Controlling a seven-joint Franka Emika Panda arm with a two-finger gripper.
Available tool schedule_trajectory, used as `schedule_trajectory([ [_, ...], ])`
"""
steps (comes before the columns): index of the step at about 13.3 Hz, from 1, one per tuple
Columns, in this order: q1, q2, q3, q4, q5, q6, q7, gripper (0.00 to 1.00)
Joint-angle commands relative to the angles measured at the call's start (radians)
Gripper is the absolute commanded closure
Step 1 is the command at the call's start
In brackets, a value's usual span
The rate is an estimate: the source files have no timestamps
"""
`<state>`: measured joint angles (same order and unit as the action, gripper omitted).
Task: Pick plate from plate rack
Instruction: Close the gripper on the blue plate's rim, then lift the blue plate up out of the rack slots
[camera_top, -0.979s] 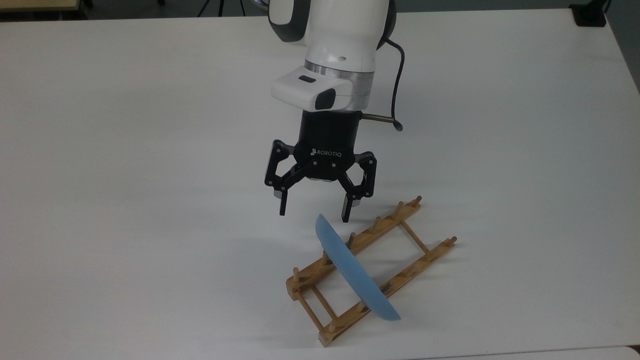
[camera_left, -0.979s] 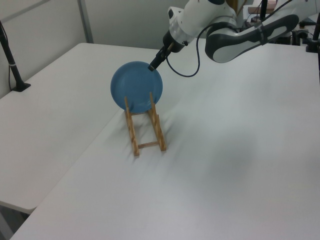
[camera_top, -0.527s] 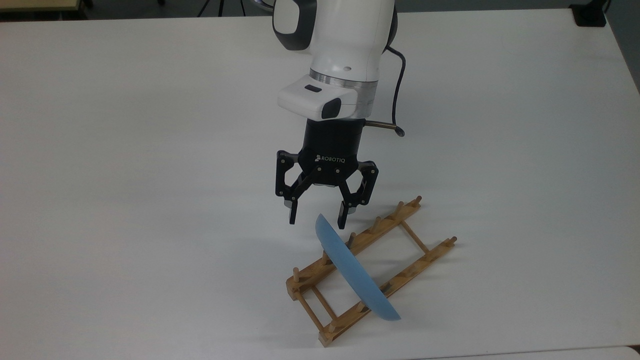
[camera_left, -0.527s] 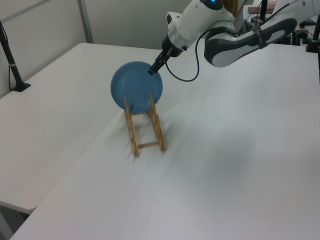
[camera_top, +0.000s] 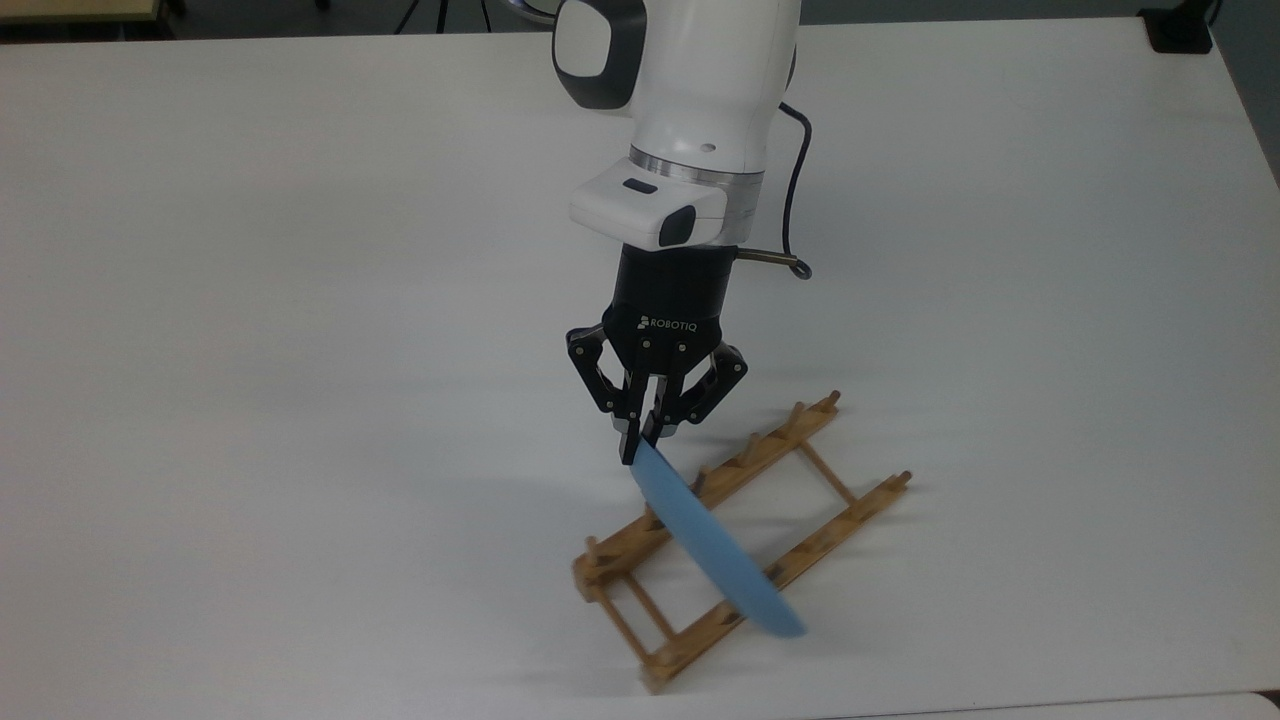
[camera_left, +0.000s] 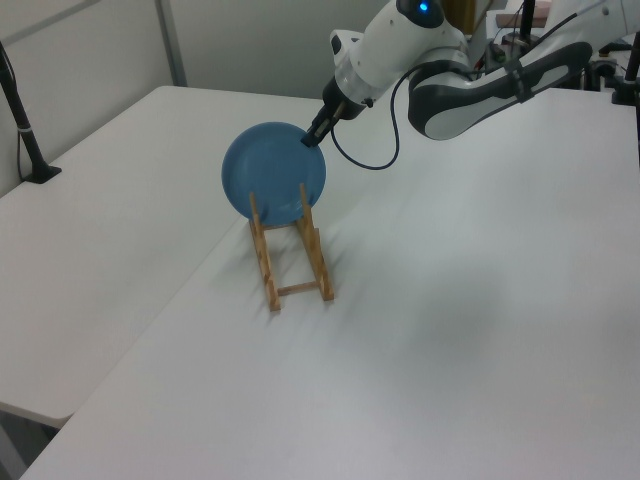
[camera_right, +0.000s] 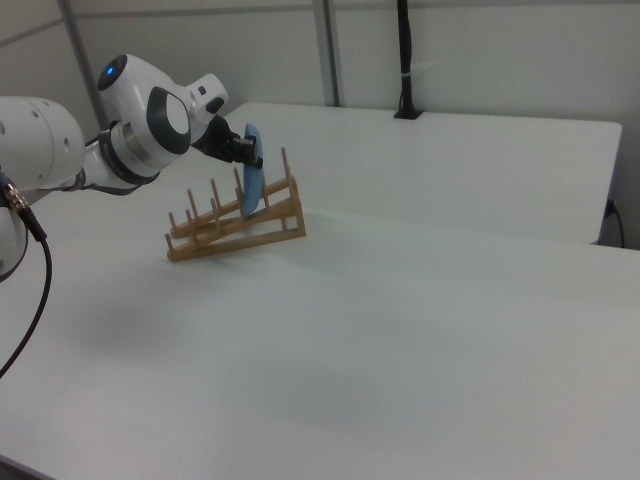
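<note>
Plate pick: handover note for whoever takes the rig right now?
Gripper: shut on the top edge of the plate, arm reaching down from above.
Plate: on edge between the pegs of the plate rack, not lifted out yet.
Plate rack: on the white table, near the top view's lower edge.
Done: approach and grasp.
Left: lift the plate straight up clear of the pegs and carry it away; watch that the rack doesn't come up with it.

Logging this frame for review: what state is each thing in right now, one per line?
gripper: shut on the plate's top edge.
plate: standing on edge, tilted, seated between the rack's pegs.
plate rack: flat on the table, holding the plate near one end, other slots free.
table: white, bearing the rack.
</note>
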<state>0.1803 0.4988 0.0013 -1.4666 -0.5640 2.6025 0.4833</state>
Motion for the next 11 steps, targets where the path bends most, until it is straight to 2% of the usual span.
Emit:
schedule_trajectory([
  [1,0.008,0.003,-0.007,0.017,-0.027,0.019,0.027,1.00],
  [7,-0.004,-0.095,0.000,0.006,0.003,0.007,0.031,1.00],
  [9,-0.024,-0.169,0.011,-0.037,0.061,-0.071,0.027,1.00],
  [11,-0.042,-0.241,0.016,-0.057,0.163,-0.239,-0.017,1.00],
])
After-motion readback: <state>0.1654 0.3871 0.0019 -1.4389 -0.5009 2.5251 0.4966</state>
